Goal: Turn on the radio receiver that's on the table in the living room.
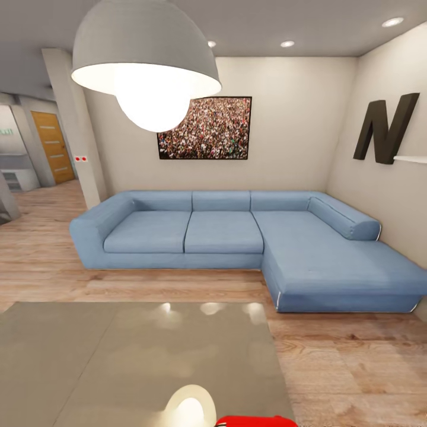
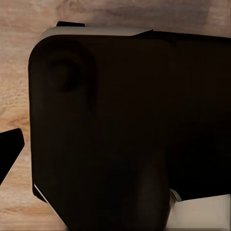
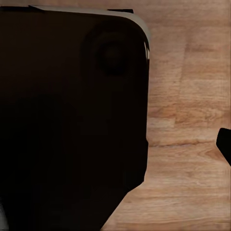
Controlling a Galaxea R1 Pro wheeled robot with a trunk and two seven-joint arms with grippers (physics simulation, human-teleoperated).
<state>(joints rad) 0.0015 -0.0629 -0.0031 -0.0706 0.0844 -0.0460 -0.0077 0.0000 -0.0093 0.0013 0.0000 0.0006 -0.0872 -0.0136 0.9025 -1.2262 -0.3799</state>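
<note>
The robot faces the desk (image 1: 118, 356); the radio (image 1: 255, 421) (just its red top) awaits switching; end effector states: cannot tell.

Ahead of me the worktop (image 1: 118, 362) spreads as a large low rectangle with a glossy grey-taupe top, mirroring the ceiling lights along its far edge and the big lamp near its near edge. On it, at about five o'clock from the worktop's middle, sits the radio receiver (image 1: 255, 421); I see just a red sliver of its top at the head view's lower edge. The worktop stands on the light wood floor (image 1: 356, 367), which runs on toward twelve o'clock and three o'clock. The same planks show under my wrists.
</note>
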